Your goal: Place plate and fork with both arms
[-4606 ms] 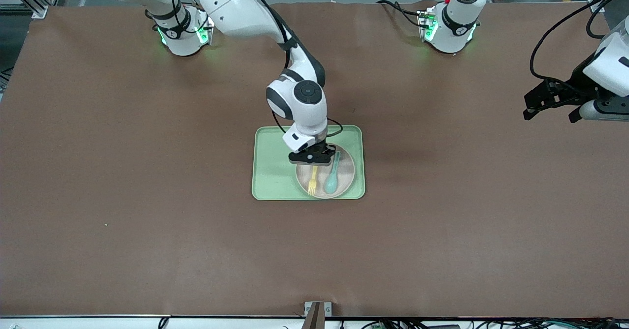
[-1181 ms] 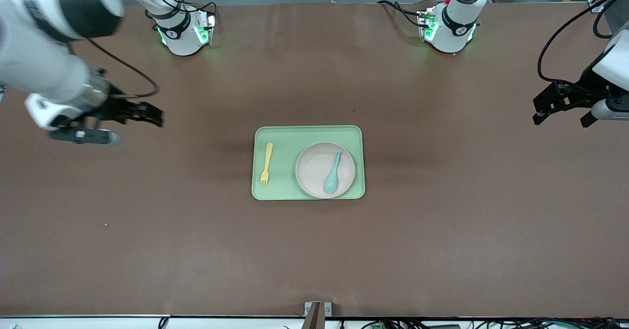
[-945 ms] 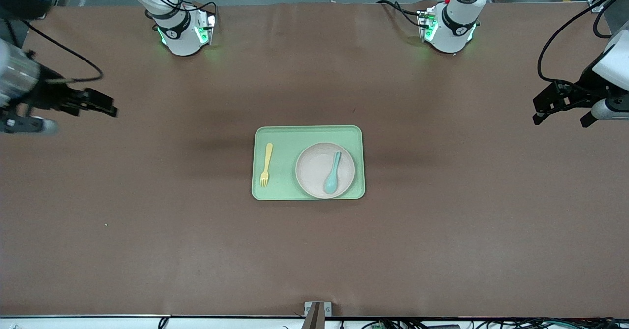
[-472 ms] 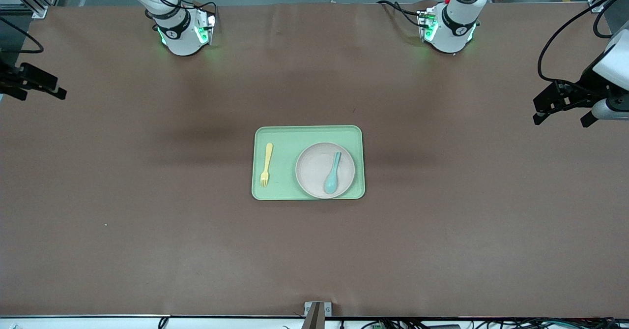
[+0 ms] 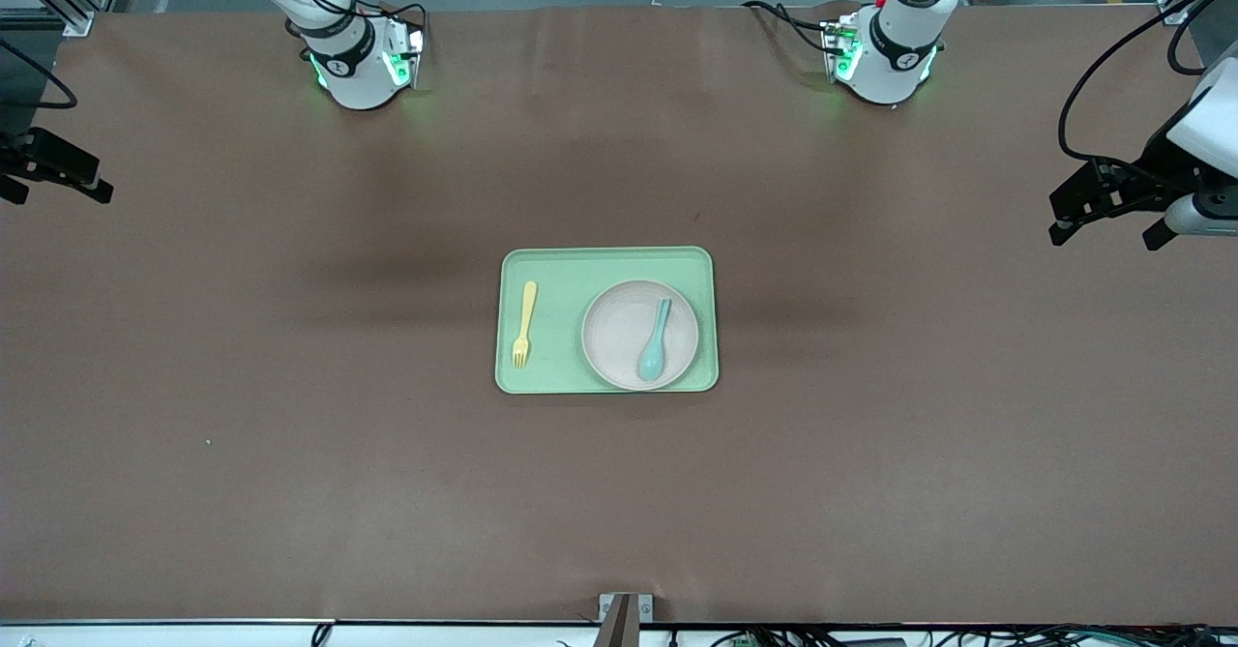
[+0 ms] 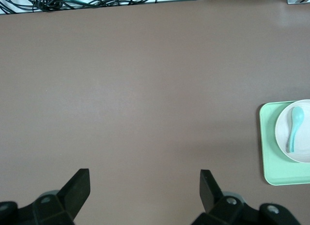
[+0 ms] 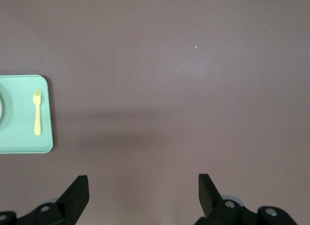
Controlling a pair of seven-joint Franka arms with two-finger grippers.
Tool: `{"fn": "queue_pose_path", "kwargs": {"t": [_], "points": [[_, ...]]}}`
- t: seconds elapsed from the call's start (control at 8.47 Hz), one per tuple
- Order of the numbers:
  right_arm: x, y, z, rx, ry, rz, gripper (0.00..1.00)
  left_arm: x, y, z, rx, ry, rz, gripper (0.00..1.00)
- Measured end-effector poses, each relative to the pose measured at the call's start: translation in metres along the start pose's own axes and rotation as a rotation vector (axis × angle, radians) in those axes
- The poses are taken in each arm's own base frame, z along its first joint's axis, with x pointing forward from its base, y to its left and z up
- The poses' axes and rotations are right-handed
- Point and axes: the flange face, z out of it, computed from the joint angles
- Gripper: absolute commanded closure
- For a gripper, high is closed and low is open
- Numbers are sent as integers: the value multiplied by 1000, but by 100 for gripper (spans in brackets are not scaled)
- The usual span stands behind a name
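The cream-beige plate (image 5: 624,323) lies on the light green tray (image 5: 561,270) at the table's middle, toward the left arm's end of the tray. The pale yellow fork (image 5: 523,323) lies flat on the tray beside the plate, toward the right arm's end. Both also show in the wrist views: the plate (image 6: 302,152) and the fork (image 7: 37,112). My right gripper (image 5: 53,178) is open and empty over the table's edge at the right arm's end. My left gripper (image 5: 1103,217) is open and empty over the left arm's end.
A teal-blue spoon (image 5: 654,339) lies on the plate, also seen in the left wrist view (image 6: 294,128). The two arm bases (image 5: 360,62) (image 5: 885,52) stand along the table's edge farthest from the front camera. Brown table surface (image 5: 290,434) surrounds the tray.
The right arm has lifted the fork off the plate, left it on the tray beside the plate, and drawn back to the table's end. The left arm has stayed in place.
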Motion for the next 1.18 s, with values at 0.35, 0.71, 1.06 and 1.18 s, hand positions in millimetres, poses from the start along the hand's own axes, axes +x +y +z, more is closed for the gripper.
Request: {"fn": "queue_pose_path", "kwargs": {"t": [0.35,0.71,1.06,1.18], "points": [[4,-29,0,-11,1,-51,0,0,0,-1,0,2,0,0],[6,-27,4,-14,-8,-47,0,0,0,-1,0,2,0,0],[6,-26,5,-14,-10,-47,0,0,0,-1,0,2,0,0],[7,-27,7,-14,-14,-48,0,0,0,-1,0,2,0,0]]}}
